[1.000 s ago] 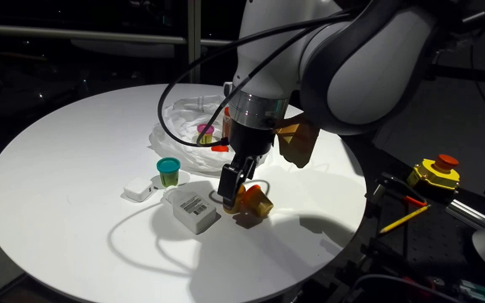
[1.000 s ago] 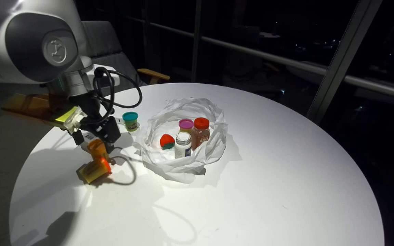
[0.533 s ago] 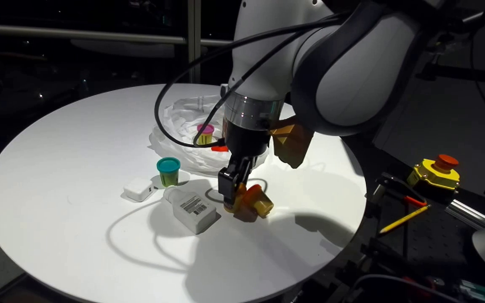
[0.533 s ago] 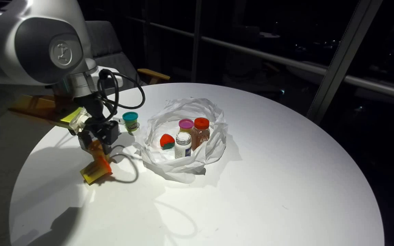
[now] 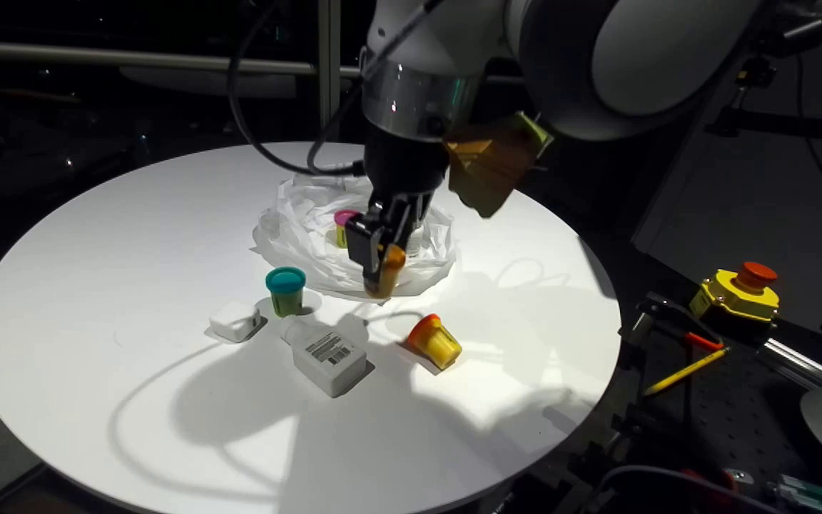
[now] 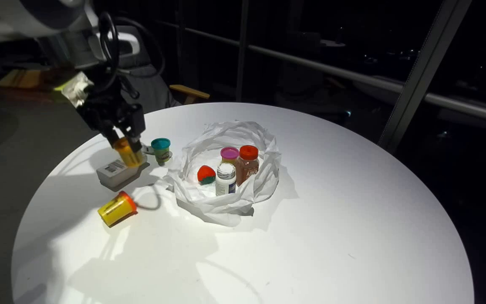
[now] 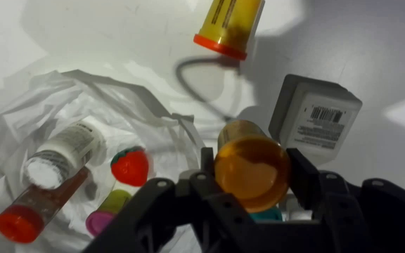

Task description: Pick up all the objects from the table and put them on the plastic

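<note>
One bottle [image 5: 327, 357] lying flat, pencil [image 5: 687, 372], chair [image 6: 155, 92]

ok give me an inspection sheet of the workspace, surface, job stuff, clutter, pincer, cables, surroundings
Surface: round white table, partly in shadow.
Job's things: white jar, strawberry, pink-lidded cup and red-capped bottle on crumpled plastic; on the table, upright teal-lidded cup, white box, white bottle lying down, yellow cup on its side.
Clutter: pencil and red-button box, off the table.
Pincer: closed on an orange-lidded cup, held above the table.
Cables: black cable looping out from the robot arm.
Surroundings: dark; chair beyond the table.
</note>
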